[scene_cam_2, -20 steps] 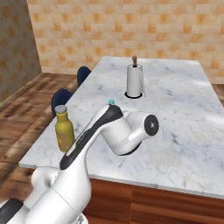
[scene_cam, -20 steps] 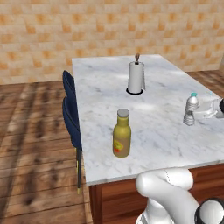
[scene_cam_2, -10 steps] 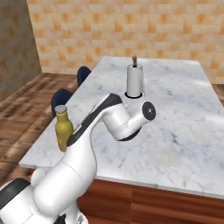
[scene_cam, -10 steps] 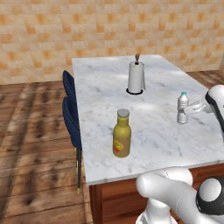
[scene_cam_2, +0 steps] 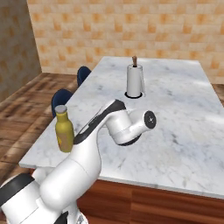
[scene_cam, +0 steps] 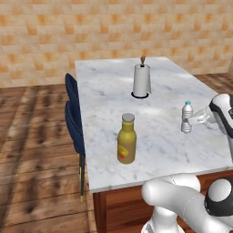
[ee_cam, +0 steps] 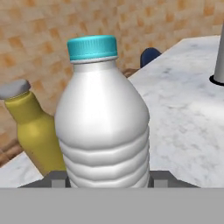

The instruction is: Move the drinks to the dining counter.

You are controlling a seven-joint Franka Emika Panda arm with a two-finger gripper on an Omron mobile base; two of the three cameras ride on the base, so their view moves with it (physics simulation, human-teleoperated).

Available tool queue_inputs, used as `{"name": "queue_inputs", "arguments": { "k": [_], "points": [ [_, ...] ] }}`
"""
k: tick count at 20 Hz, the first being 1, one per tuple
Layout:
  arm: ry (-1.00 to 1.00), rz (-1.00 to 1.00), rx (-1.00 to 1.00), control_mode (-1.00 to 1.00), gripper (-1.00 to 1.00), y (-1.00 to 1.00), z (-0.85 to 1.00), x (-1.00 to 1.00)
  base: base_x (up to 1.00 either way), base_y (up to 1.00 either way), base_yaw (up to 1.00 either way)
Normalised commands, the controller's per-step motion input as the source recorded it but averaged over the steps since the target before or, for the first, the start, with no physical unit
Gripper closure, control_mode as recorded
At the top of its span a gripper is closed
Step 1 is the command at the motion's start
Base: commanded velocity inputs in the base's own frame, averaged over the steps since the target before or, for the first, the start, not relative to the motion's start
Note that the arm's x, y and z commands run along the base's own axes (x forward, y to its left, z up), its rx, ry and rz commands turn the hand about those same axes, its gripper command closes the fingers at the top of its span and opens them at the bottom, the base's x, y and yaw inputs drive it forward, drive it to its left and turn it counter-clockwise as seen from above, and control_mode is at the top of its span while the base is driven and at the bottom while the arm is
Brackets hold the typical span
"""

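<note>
1. The water bottle is held upright over the marble top of the bench, toward its right side in the left base view, with its blue cap on.
2. The tool is closed on the water bottle: in the hand view the ribbed body sits between the two fingers, low on the bottle's sides.
3. In the left base view the tool reaches the bottle from the right. Its fingers are faint there, so where exactly they touch is hard to make out from that side.
4. Whether the bottle's base rests on the marble or hangs just above it I cannot tell.
5. The amber bottle with its grey cap stands upright on the same bench, nearer the front edge and well apart from the water bottle, to its left in the left base view.
6. In the hand view the amber bottle shows behind and to the left of the water bottle.
7. A paper towel roll stands upright on its holder further back on the bench, apart from both bottles.
8. Two blue stools stand along the bench's left side, over a wooden floor.
9. A tan brick wall runs behind the bench.
</note>
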Motion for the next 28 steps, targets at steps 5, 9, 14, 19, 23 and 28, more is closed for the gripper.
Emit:
{"name": "queue_inputs", "arguments": {
  "k": [5,9,14,19,23,28],
  "points": [
    [-0.12,0.0,0.0,-1.0,1.0,0.09,-0.25,0.11,0.0,0.0,0.0],
    [-0.07,0.0,0.0,-1.0,1.0,0.03,-0.2,0.09,0.0,0.0,0.0],
    [0.0,0.0,0.0,-1.0,1.0,0.0,-0.2,0.0,0.0,0.0,0.0],
    [0.0,0.0,0.0,-1.0,1.0,0.0,-0.23,0.07,0.0,0.0,0.0],
    [-0.01,0.0,0.0,-1.0,1.0,0.0,-0.25,0.13,0.0,0.0,0.0],
    [0.0,0.0,0.0,-1.0,1.0,0.0,-0.32,0.09,0.0,0.0,0.0]
  ]
}}
